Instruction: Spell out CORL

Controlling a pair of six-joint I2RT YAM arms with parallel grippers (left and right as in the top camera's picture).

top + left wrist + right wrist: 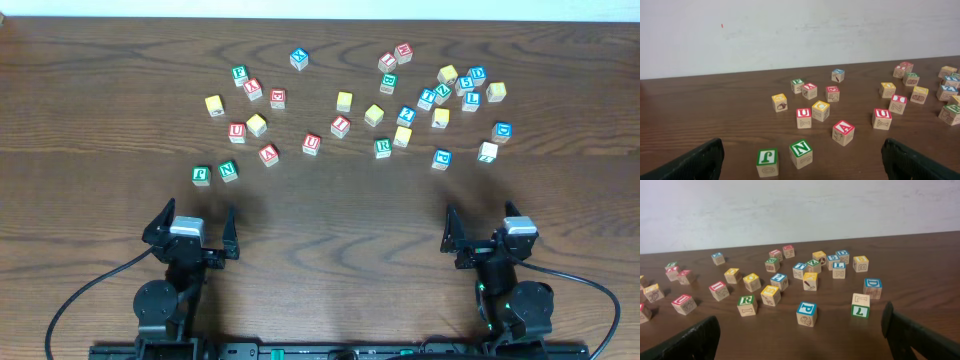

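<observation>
The job stands at its opening step. No cube has been lifted and no row has been started. The left hand (200,212) and right hand (481,214) both sit released, jaws spread wide and empty, with the whole scatter of cubes lying ahead of them.

The green R cube (747,305) rests ahead of the right hand and off to its left, among the nearest cubes to it. The blue L cube (839,269) sits farther ahead, in a tight cluster where neighbours stand just beside it. Several yellow-faced cubes lie ahead of that hand too, one (771,294) just right of the R cube, but their letters are too small to read, so which bears C and which O I cannot tell.

The next move probably calls for picking out the C first and coming down on it without nudging its neighbours. The green J cube (767,161) and N cube (801,153), closest ahead of the left hand, are not wanted.

The tabletop (320,225) is dark, grained wood, and the strip just ahead of both hands looks a fit place for the word. Behind the far edge stands a plain pale wall (800,35) — nothing else of the room shows.
</observation>
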